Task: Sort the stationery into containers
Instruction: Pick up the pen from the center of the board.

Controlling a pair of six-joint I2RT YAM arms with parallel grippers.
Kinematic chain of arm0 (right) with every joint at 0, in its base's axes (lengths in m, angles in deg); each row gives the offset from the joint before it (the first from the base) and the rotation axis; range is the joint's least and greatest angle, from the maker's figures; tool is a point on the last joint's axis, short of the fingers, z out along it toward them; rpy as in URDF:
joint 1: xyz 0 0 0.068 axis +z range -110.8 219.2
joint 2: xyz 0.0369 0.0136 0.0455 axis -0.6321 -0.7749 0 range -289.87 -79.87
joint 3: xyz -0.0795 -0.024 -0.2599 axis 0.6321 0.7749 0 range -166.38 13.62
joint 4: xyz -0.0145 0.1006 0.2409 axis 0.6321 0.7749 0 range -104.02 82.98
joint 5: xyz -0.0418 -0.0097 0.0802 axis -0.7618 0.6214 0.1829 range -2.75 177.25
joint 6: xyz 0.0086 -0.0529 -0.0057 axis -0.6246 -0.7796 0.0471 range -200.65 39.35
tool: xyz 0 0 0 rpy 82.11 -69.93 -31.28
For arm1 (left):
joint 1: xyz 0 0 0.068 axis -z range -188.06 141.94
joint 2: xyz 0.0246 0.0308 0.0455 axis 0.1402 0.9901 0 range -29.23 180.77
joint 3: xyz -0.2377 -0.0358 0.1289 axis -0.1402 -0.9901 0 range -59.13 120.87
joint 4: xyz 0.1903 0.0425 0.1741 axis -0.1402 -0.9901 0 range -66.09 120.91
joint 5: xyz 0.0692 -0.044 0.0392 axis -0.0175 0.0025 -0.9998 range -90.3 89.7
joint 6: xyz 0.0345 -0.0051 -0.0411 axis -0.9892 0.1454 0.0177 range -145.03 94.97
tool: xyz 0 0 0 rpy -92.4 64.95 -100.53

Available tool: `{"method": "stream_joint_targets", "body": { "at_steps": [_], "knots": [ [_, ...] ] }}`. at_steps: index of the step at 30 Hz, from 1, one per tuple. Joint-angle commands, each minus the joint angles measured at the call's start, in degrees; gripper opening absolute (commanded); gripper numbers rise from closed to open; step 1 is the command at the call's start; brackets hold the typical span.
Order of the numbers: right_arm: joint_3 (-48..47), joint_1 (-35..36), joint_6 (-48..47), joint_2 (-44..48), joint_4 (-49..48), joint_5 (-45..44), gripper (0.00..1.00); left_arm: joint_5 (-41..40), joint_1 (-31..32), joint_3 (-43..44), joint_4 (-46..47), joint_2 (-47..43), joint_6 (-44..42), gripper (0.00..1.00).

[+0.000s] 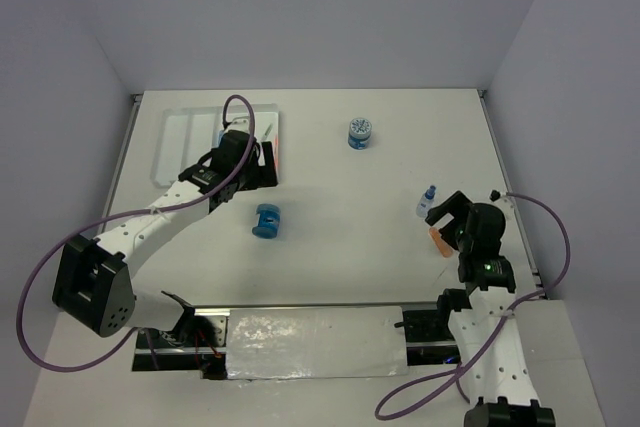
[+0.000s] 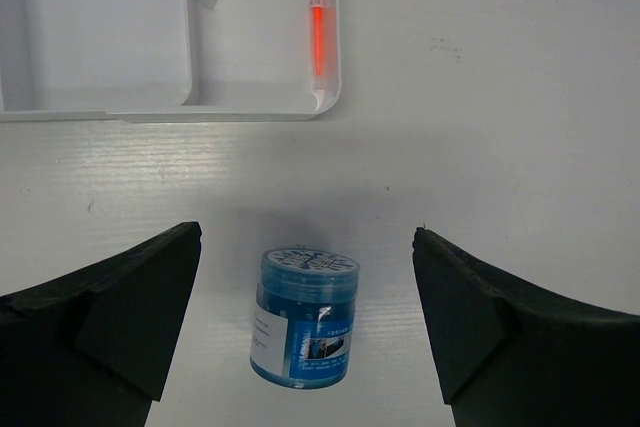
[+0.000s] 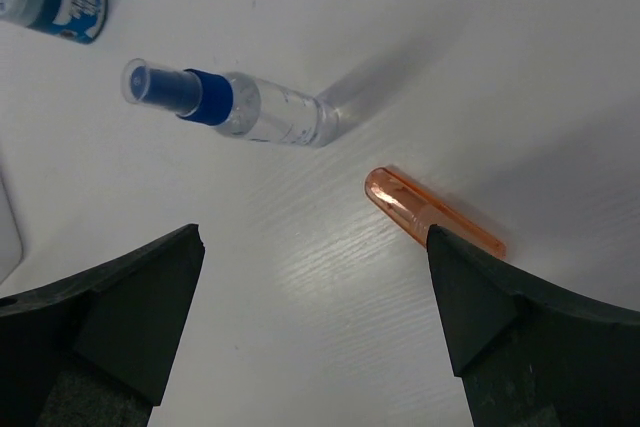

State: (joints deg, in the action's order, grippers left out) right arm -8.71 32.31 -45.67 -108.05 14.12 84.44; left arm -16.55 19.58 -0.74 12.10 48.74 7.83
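Two jaw pairs, both spread wide, neither holding anything.

Top view: left gripper (image 1: 243,169) hangs by the near right corner of the white divided tray (image 1: 175,137). A blue jar (image 1: 266,220) sits on the table just nearer the bases — the left arm is the closer one. Right gripper (image 1: 447,219) is over a small spray bottle (image 1: 428,201) and an orange stub (image 1: 438,240).

Left wrist view: jar centred between the fingers, apparently on its side, round end face toward the tray.

Right wrist view: stub lies slanted, touching the right finger's edge in view — bottle further ahead, left of centre.
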Motion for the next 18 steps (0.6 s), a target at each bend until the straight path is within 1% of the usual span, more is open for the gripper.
{"method": "stream_joint_targets", "body": {
  "at_steps": [1,3,4,5,6,7,8,9,10,11,12,13,14,16,17,18],
  "knots": [
    [0.09,1.53,2.37,7.94,1.56,-2.54,1.00,2.79,0.57,0.85,3.25,-1.95,-0.87,0.99],
    [-2.53,1.54,2.28,8.67,3.14,-3.16,1.00,1.93,3.72,1.55,3.69,-1.34,-0.17,0.99],
    [-4.11,1.53,1.76,7.89,5.32,-3.60,1.00,-0.77,5.22,3.12,2.99,-0.29,0.36,0.99],
    [-7.70,1.62,1.50,7.36,6.39,-4.04,1.00,-1.84,8.45,4.00,2.90,0.24,1.49,0.99],
    [-9.56,1.54,1.06,6.66,7.44,-4.57,1.00,-2.38,9.88,5.23,2.81,0.86,2.81,0.99],
    [-13.84,1.62,1.05,6.65,9.72,-6.49,1.00,-2.64,12.15,5.33,3.68,1.56,4.47,0.99],
    [-16.15,1.54,1.14,6.74,10.78,-7.46,1.00,-2.38,13.13,5.07,4.91,1.74,8.23,0.99],
    [-18.26,1.53,1.40,7.61,11.84,-8.26,1.00,-2.12,14.54,4.20,6.57,1.92,10.18,0.99],
    [-22.19,1.62,1.49,8.05,13.15,-9.57,1.00,-2.03,17.16,3.93,9.46,2.09,12.12,0.99],
    [-24.32,1.54,1.41,8.93,14.21,-10.11,1.00,-2.64,18.75,4.27,10.36,3.40,15.97,0.99],
    [-26.26,1.62,1.06,9.20,14.83,-10.63,1.00,-3.08,20.25,4.88,10.98,4.28,17.66,0.99],
    [-30.10,1.62,0.79,9.20,15.71,-11.16,1.00,-3.52,23.57,5.76,12.12,5.42,19.07,0.99],
    [-32.23,1.54,0.09,9.11,17.80,-12.21,1.00,-3.79,24.91,7.94,12.74,8.30,21.17,0.99],
    [-36.80,1.53,-0.70,9.29,19.04,-13.10,1.00,-1.78,27.98,10.24,14.75,11.74,22.07,0.99],
    [-38.04,1.53,-1.31,9.64,19.49,-13.45,1.00,-0.46,28.52,11.38,16.24,13.50,23.72,0.99],
    [-39.19,1.62,-1.49,10.25,20.19,-13.80,1.00,2.86,28.96,13.13,17.48,16.91,24.61,0.99]
  ]
}}
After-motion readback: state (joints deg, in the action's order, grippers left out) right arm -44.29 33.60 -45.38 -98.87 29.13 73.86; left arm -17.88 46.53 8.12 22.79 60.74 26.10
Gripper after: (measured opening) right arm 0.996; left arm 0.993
